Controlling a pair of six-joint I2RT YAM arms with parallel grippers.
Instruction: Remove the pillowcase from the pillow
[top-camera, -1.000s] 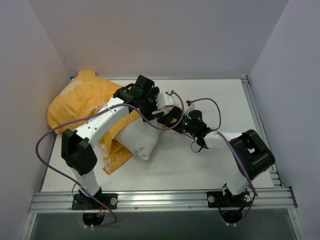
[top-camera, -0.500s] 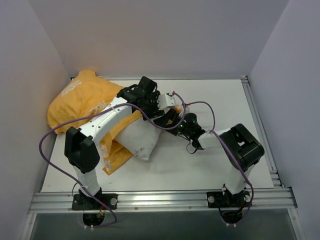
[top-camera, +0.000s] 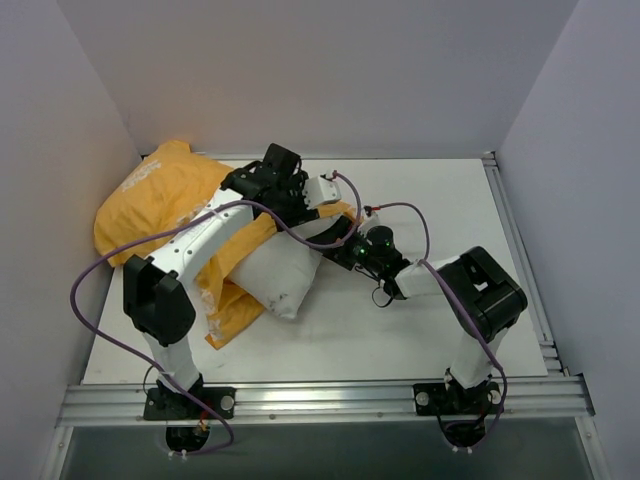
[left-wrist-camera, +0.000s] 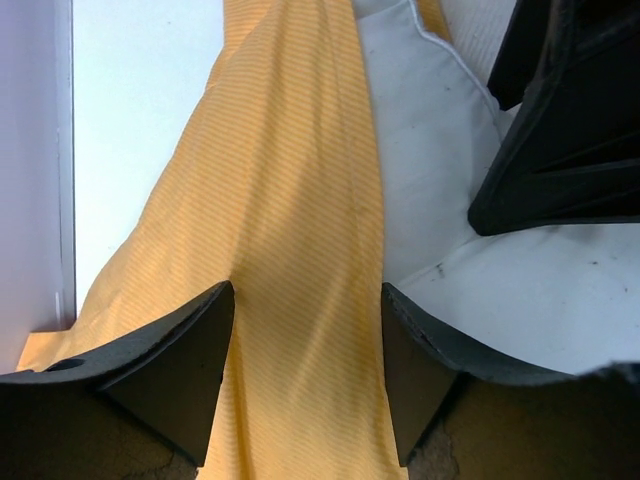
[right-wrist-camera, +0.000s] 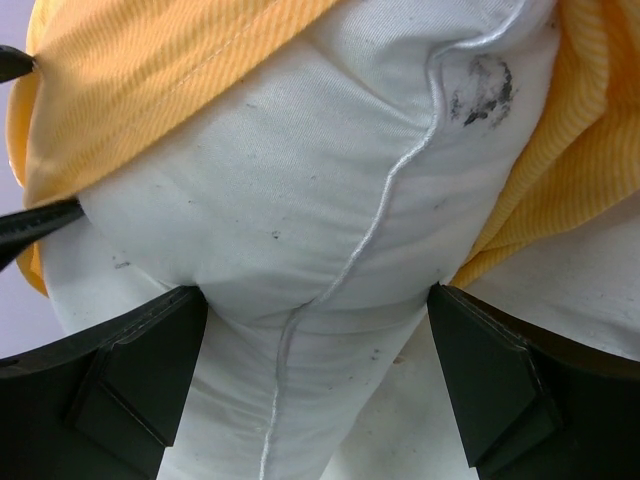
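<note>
The orange pillowcase (top-camera: 160, 200) lies at the back left, with the white pillow (top-camera: 280, 275) sticking out of its open end. My left gripper (top-camera: 332, 208) is over the case's open edge. In the left wrist view its fingers (left-wrist-camera: 200, 360) are closing on a taut fold of orange fabric (left-wrist-camera: 290, 180), with the pillow (left-wrist-camera: 430, 130) to the right. My right gripper (top-camera: 338, 243) meets the pillow's end. In the right wrist view its fingers (right-wrist-camera: 140, 370) straddle the pillow's seamed corner (right-wrist-camera: 300, 200), and orange cloth (right-wrist-camera: 150, 60) lies behind it.
Walls close in the white table (top-camera: 430, 320) on the left, back and right. A metal rail (top-camera: 320, 400) runs along the near edge. Purple cables loop off both arms. The two grippers are very close together.
My right arm reached left onto the pillow's end and then held still. My left gripper drew a little back and to the left.
</note>
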